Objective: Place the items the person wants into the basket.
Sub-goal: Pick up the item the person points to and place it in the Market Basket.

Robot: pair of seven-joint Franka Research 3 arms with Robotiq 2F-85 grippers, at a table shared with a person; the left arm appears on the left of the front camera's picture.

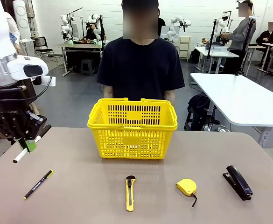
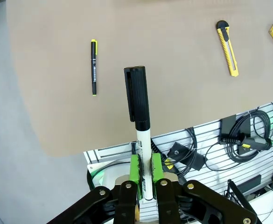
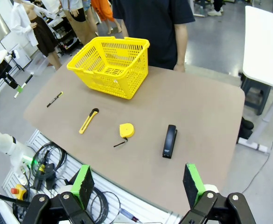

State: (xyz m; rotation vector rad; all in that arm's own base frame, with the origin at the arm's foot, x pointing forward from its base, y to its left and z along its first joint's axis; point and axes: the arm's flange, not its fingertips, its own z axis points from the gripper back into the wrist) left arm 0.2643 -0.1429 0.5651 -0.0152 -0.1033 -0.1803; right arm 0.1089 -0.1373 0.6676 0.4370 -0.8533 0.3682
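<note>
Right jaws are hanging spread by the near edge of the counter (image 3: pixel 197 116); left jaws are pinching the marker (image 2: pixel 141 107) aloft at its left side; tape measure (image 1: pixel 186 186) and stapler (image 1: pixel 239 182) are lying before the basket (image 1: pixel 132 140), the person (image 1: pixel 141 65) standing behind

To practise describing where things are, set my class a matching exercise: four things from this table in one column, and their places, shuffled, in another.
Things
1. marker
2. stapler
3. tape measure
4. basket

Places
A. near the right end of the table
B. clamped in the left claw
C. just in front of the person
D. lying between the knife and the stapler

Pairs: 1-B, 2-A, 3-D, 4-C
</note>
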